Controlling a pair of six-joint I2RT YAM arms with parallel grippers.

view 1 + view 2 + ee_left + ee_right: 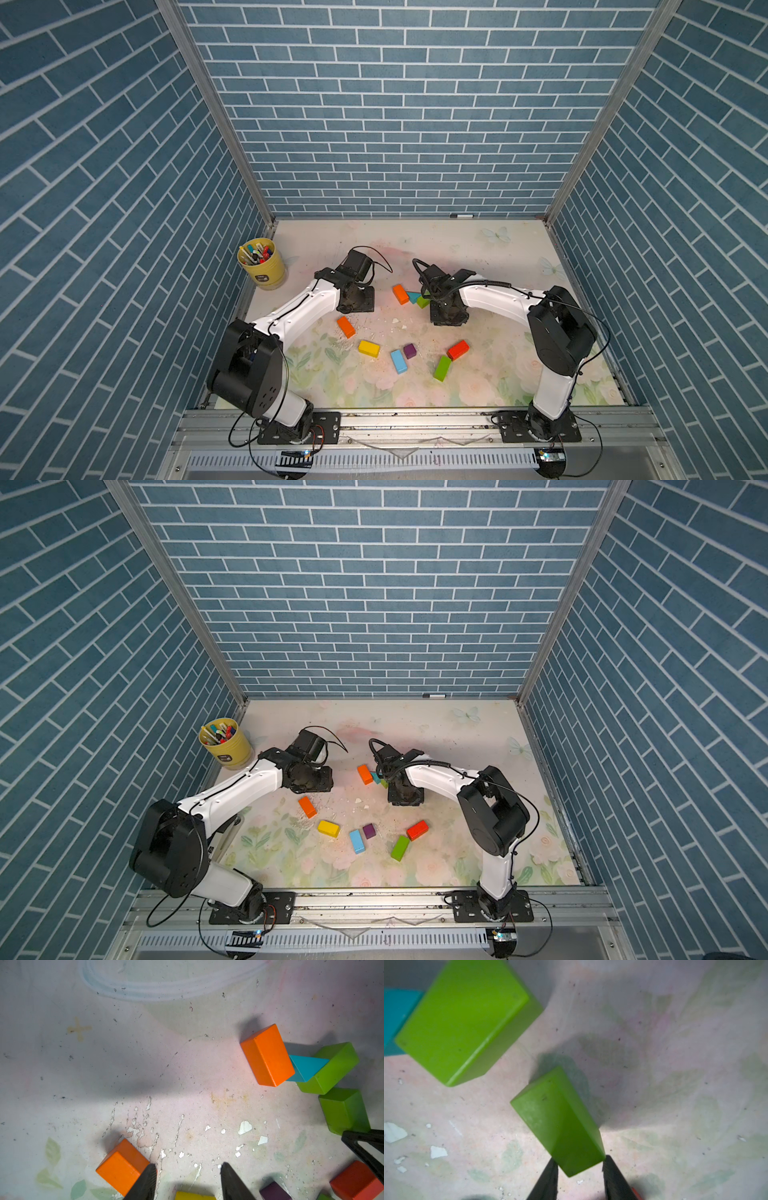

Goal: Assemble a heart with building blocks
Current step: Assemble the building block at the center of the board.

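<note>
Counting ten building blocks (369,348) scattered on the mat (415,241) — three green, two orange, one each yellow, red, light-blue, purple, teal. Right gripper (579,1167) pinches one green brick (558,1122) by its end, near the teal triangle (307,1068); left gripper (187,1174) — half open — holds nothing.

The walls (395,104) carry a slate-blue brick pattern with white joints. The table (469,392) is pale cream and pink, printed with faded roses, green leaves and pale-blue butterflies, and flecked white where the print has chipped. At 10 o'clock a mustard-yellow cup (266,276) holds mixed-colour pens (255,252). The left arm (303,307) and right arm (494,297) are white with black joints. The left end effector (188,1165) and right end effector (580,1160) are black.

The blocks are glossy and plain:
- far orange brick (401,294)
- near orange brick (346,326)
- teal triangle (413,296)
- yellow brick (369,348)
- light-blue brick (398,361)
- purple cube (410,351)
- red brick (458,350)

Three more are lime green: the green brick by the triangle (423,302), the gripped green brick (560,1118) and the loose green brick (442,368) at 5 o'clock.
</note>
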